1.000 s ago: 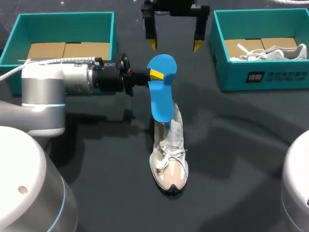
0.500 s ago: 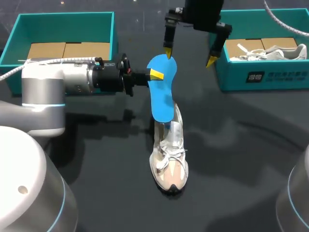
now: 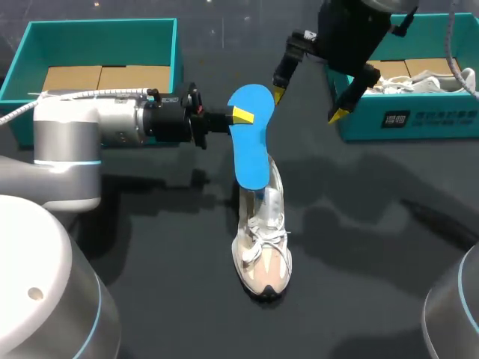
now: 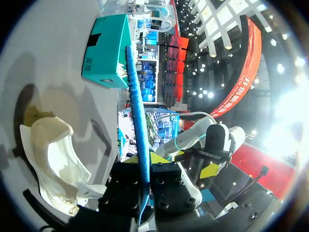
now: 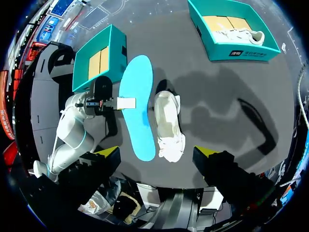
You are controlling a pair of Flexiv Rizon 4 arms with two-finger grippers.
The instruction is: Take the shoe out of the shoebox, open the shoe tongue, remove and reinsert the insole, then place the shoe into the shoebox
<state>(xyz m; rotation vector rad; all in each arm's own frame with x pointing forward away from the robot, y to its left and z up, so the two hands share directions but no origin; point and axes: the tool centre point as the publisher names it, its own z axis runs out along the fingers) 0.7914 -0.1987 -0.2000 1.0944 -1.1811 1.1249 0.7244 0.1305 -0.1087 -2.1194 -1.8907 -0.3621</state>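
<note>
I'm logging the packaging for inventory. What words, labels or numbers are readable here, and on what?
White print on the front wall of the right teal cardboard shoebox: too blurred to read.
No print shows on the blue foam insole, the white lace-up sneaker or the left teal cardboard shoebox.

Finished on the left arm (image 3: 67,142) in silver-grey rounded housings with thin light-blue rings at the joints, narrowing to a black wrist, with a pale cable (image 3: 90,93) run along it. Same black wrist block and a grey cable noted on the right arm (image 3: 352,34). Fitted on left gripper (image 4: 145,157) and right gripper (image 3: 307,105) with black fingers ending in bright yellow wedge tips.
</note>
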